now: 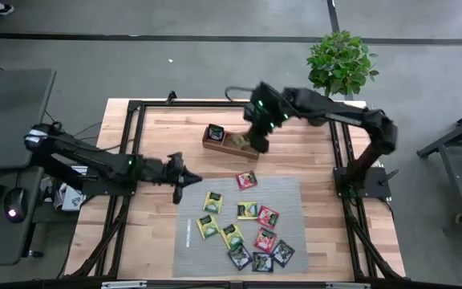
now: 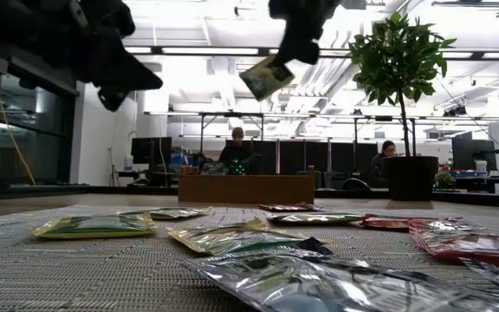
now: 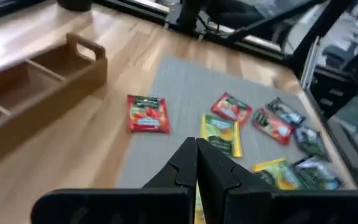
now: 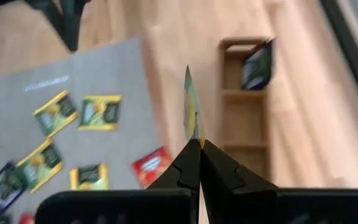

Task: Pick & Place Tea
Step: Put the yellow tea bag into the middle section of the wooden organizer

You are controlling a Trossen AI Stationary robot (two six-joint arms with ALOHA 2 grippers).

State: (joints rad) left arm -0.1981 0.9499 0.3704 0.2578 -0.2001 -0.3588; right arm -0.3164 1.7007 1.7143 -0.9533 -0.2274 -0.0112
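Pinching a yellow-green sachet [image 4: 190, 109], right pincer [image 4: 201, 144] hovers over tray [image 1: 215, 146] (left pincer [image 3: 196, 144] closed, empty).

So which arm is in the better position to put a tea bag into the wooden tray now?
The right. Its hand is shut on a yellow-green tea bag above the wooden tray. The left hand is shut and empty, at the mat's edge.
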